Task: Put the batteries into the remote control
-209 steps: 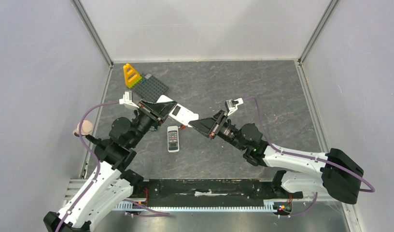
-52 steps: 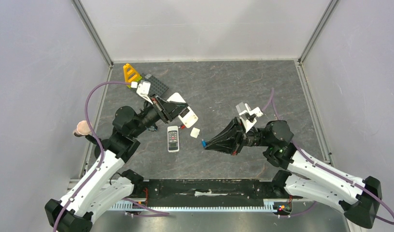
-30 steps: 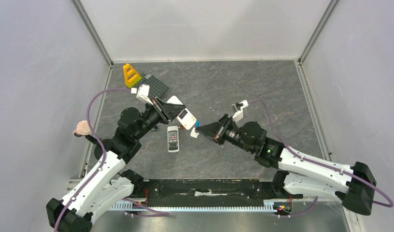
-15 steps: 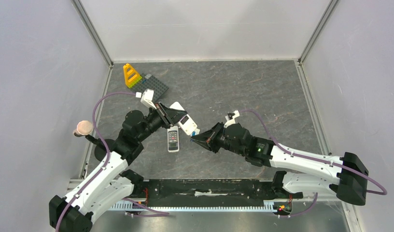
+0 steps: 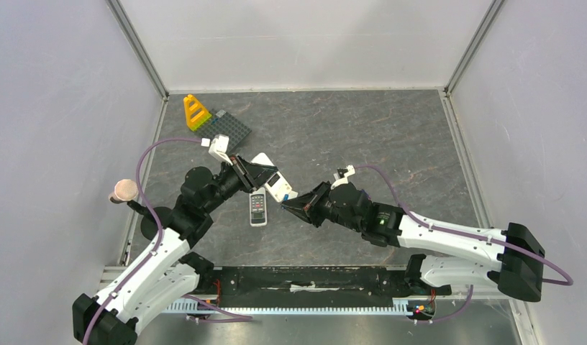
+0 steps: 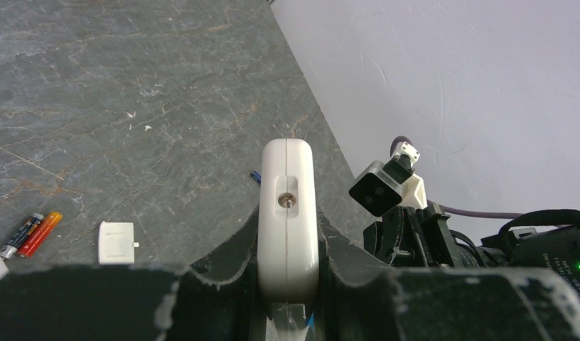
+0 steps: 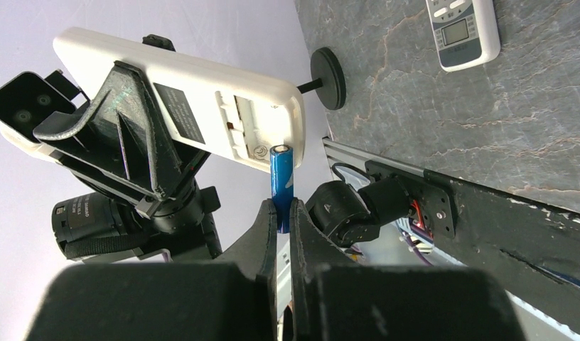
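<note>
My left gripper [image 5: 260, 175] is shut on a white remote [image 5: 276, 184] and holds it above the table, edge-on in the left wrist view [image 6: 288, 220], where the gripper [image 6: 288, 284] clamps its sides. In the right wrist view the remote [image 7: 180, 92] shows its open battery bay [image 7: 248, 138]. My right gripper [image 7: 282, 209] is shut on a blue battery [image 7: 281, 177], whose top end is at the bay's end. From above, the right gripper [image 5: 289, 206] is just below the remote's end. A red-orange battery [image 6: 40, 232] and a darker one [image 6: 20, 236] lie on the table.
A second, smaller remote [image 5: 257, 208] lies face up on the table under the held one. A white battery cover [image 6: 117, 241] lies near the loose batteries. A yellow block [image 5: 196, 111] and a dark baseplate [image 5: 229, 129] sit at the back left. A pink knob [image 5: 124, 190] stands at the left edge.
My right gripper took the blue battery from the table and carried it left, up to the held remote's bay. My left gripper shifted the remote slightly right and nearer.
</note>
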### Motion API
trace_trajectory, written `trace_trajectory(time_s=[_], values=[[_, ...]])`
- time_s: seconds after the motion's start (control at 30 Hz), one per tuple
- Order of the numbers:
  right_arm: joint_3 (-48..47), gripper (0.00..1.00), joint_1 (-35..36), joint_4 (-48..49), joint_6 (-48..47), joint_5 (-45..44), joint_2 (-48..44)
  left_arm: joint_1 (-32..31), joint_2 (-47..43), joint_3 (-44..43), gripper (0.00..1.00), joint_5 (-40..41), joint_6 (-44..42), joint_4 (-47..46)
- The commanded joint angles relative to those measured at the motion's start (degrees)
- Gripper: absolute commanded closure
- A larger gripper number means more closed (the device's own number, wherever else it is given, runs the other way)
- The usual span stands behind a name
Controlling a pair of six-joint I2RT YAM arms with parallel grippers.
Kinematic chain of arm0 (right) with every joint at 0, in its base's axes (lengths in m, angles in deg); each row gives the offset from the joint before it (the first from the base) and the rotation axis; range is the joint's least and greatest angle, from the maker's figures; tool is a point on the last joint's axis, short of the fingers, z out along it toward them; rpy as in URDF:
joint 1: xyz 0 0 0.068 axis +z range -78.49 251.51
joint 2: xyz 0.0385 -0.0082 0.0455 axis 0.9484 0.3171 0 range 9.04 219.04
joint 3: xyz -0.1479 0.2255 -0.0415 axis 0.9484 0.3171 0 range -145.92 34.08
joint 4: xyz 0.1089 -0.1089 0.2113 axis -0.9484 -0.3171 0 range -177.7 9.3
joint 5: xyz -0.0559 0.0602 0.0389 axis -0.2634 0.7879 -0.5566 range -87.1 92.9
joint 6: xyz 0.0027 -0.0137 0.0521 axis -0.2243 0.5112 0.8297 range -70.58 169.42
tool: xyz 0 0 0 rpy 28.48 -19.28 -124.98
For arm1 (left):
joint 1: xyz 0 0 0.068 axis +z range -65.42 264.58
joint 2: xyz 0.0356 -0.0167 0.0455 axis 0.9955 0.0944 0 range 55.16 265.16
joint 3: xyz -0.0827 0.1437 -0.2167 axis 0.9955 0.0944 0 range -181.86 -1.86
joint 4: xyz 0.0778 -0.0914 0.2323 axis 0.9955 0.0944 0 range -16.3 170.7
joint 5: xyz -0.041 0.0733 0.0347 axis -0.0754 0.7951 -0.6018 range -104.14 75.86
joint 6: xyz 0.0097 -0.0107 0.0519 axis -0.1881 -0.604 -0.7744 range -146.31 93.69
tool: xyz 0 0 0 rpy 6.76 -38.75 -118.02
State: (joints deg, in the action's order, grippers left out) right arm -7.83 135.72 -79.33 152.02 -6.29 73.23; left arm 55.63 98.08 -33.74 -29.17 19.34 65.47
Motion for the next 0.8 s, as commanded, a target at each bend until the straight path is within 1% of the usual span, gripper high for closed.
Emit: trace_trajectory(time_s=[0.0,0.3,0.53,0.77], values=[[-3.20,1.00,0.44,1.53,1.66,-1.73,1.35,-0.01,-0.92,-0.60,0.98,0.57,-3.72,-1.73],[-3.99,1.00,0.33,0.92,2.64,-3.77,2.79,0.02,-1.09,-0.63,0.98,-0.22,-3.90,-1.70],[-3.09,1.00,0.32,0.22,5.31,-4.09,3.32,-0.01,-1.55,-0.28,0.98,-0.86,-4.19,-2.22],[-4.23,1.00,0.31,-0.04,7.36,-3.83,5.41,0.07,-1.46,0.02,0.98,-1.45,-3.22,-2.93]])
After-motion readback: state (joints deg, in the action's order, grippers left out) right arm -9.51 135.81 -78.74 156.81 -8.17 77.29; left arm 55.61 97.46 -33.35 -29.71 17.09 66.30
